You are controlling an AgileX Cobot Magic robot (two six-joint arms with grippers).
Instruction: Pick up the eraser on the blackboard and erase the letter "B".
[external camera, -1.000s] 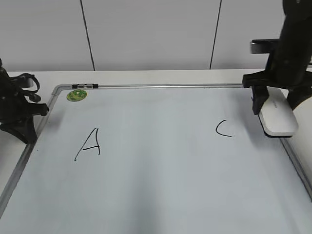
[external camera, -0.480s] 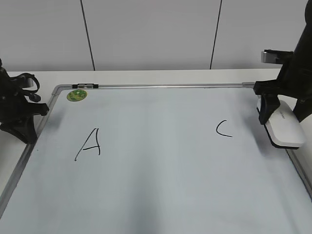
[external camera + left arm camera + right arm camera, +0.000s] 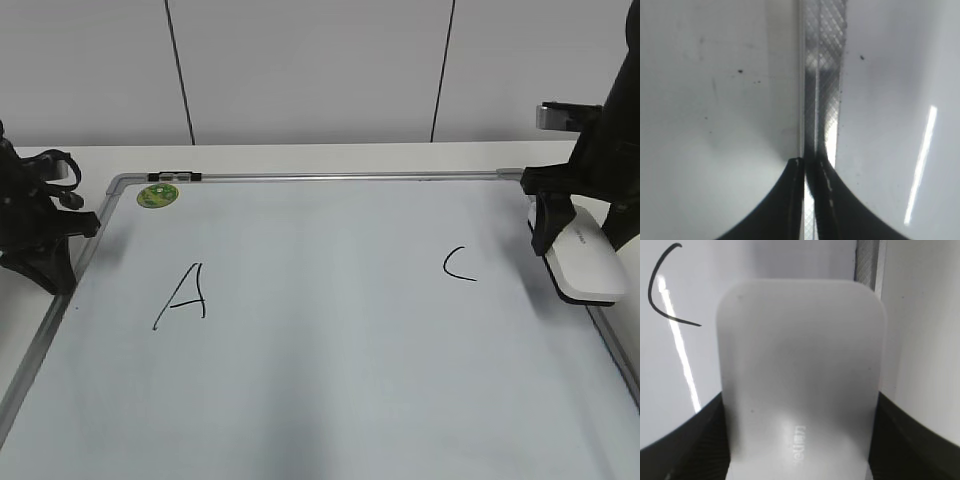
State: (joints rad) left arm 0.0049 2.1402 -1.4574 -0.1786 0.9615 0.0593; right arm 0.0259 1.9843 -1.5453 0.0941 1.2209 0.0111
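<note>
The white eraser point(image 3: 585, 265) sits at the right edge of the blackboard point(image 3: 320, 380), right of the black "C" point(image 3: 458, 265). My right gripper point(image 3: 583, 240) is shut on the eraser, one finger on each long side. In the right wrist view the eraser point(image 3: 800, 340) fills the space between the jaws point(image 3: 800, 410), with the "C" point(image 3: 665, 290) at upper left. No letter "B" shows on the board; the surface between the "A" point(image 3: 183, 295) and the "C" is bare. My left gripper point(image 3: 50, 265) is shut and empty at the board's left edge.
A round green magnet point(image 3: 157, 195) sticks to the board's top left corner. The grey metal frame point(image 3: 822, 75) runs under the left jaws point(image 3: 810, 165). The frame's right side point(image 3: 869, 265) lies just beyond the eraser. White table surrounds the board.
The right gripper moved the eraser right and slightly toward the front, to the board's right edge, then stopped. The left arm has not moved.
</note>
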